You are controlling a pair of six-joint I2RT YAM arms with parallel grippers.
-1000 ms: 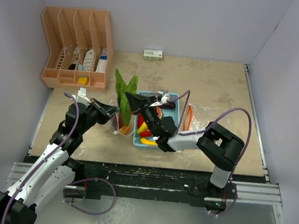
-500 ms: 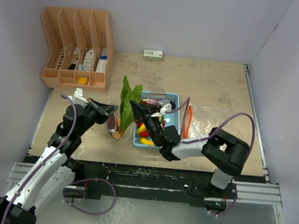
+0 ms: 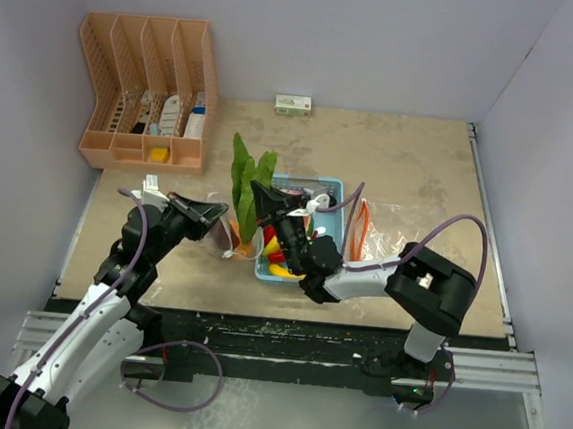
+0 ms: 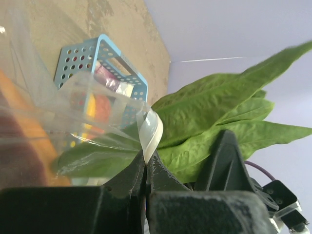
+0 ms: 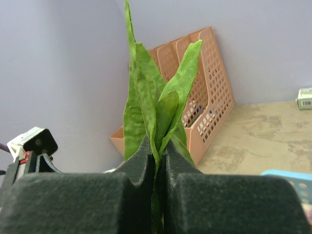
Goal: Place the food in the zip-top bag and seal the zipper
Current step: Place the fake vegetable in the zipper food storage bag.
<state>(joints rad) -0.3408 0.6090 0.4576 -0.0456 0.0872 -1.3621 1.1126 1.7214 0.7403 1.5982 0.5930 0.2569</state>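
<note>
Pinching the bag by its rim in the left gripper, clamping the leafy vegetable by its greens in the right gripper, root at the mouth. Keep the rim taut, lower straight, release once inside; other food in the blue basket

No legible text or label

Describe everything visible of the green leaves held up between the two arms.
The green leaves are a bunch of long, pointed blades, thin and veined, like soft plastic or fabric. They stand nearly upright, with the tips fanning apart. The right gripper is shut on their middle. Their lower end shows through the clear bag, whose rim the left gripper pinches. An orange part shows below them.
</note>
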